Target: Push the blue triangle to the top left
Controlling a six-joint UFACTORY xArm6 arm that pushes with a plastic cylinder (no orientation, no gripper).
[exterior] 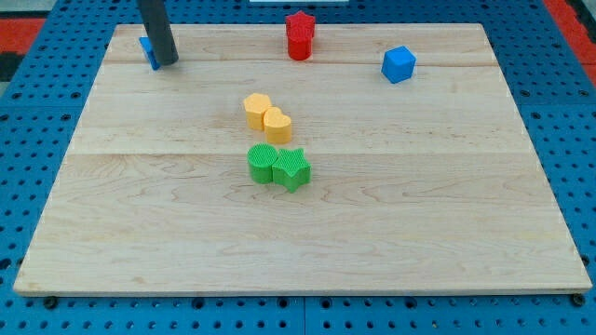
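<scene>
The blue triangle (147, 49) lies near the board's top left corner, mostly hidden behind my rod; only a sliver of it shows on the rod's left side. My tip (166, 62) rests on the board, touching the triangle's right side. A blue cube (399, 64) sits at the top right, far from the tip.
Two red blocks (300, 35), one a star shape, stand together at the top centre. Two yellow blocks (267, 116) touch each other mid-board. Below them a green block (263, 163) touches a green star (292, 168). The wooden board (112, 233) lies on a blue pegboard.
</scene>
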